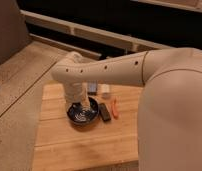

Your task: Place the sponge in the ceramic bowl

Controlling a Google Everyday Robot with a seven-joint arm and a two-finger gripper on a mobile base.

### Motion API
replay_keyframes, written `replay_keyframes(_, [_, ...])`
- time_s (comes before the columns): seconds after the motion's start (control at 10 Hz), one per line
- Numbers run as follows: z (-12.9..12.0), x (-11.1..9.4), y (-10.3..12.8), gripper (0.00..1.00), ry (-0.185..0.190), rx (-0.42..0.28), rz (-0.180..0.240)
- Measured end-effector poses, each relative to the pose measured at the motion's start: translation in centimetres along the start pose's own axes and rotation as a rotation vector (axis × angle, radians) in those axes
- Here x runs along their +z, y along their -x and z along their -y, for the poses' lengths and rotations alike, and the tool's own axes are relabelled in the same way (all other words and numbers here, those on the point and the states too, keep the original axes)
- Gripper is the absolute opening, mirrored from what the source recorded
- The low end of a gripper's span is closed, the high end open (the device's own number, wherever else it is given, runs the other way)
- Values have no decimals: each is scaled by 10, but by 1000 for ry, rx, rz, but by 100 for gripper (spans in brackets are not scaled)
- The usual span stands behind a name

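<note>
The ceramic bowl, dark and glossy with pale streaks inside, sits on the wooden board. My gripper hangs straight down over the bowl's far half, its pale wrist covering part of the rim. Its jaws stand open with nothing seen between them. The sponge, a small grey-blue block, lies on the board behind the bowl, just right of my wrist and apart from the gripper.
A small pale cup stands right of the sponge. A flat black bar and a small orange piece lie right of the bowl. My big white arm fills the right side. The wooden board sits on a speckled counter.
</note>
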Motion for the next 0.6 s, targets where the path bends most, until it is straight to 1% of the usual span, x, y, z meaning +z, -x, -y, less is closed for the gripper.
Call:
replay_keyframes(0.1, [2,-10,12,65,-3,-34,41])
replay_keyframes(0.2, [3,-22,29,65,-2,-81,96])
replay_keyframes(0.3, [3,-31,40,65,5,-108,137])
replay_keyframes(0.4, [3,-44,56,65,22,-142,198])
replay_keyframes(0.5, [6,-56,67,65,36,-170,247])
replay_keyframes(0.6, [9,-62,72,65,39,-184,271])
